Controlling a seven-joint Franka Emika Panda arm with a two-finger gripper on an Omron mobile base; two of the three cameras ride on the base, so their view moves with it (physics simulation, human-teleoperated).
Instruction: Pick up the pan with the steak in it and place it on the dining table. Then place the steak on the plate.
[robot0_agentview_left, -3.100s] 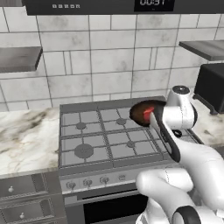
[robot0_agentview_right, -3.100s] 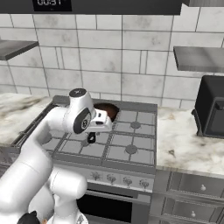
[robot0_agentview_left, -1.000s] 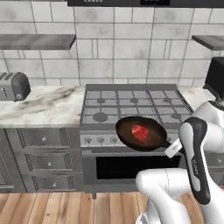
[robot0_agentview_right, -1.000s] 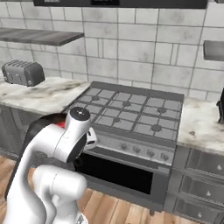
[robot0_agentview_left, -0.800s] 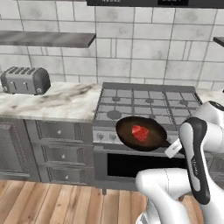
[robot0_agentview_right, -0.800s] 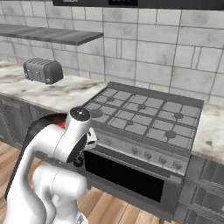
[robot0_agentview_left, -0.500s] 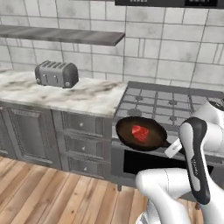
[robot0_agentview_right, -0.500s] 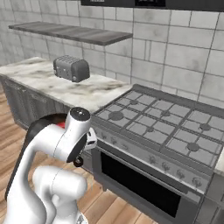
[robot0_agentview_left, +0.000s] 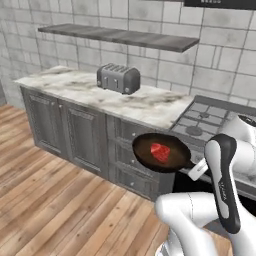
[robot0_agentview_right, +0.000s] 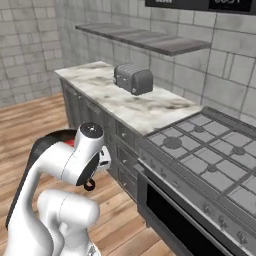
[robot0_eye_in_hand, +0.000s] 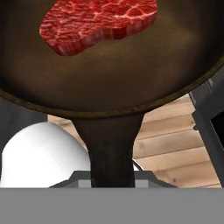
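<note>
Toaster (robot0_agentview_left: 118, 78) on counter (robot0_agentview_left: 80, 90) beyond pan (robot0_agentview_left: 160, 153)

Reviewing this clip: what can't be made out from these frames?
- Fingertips on the pan handle: cut off at the bottom of the hand view.
- Pan in the right base view: hidden behind the arm, only a dark edge peeks out.
- Steak: its far end is cropped by the hand view's top.
- Stove: cut by the right edge of both base views.

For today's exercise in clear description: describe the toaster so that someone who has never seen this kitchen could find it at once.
Start at the long grey-veined white marble counter that runs along the tiled wall, left of the gas stove. Near the middle of it, below the grey wall shelf, stands the boxy silver metal toaster with slots on top. No other appliance stands on that stretch of counter.
</note>
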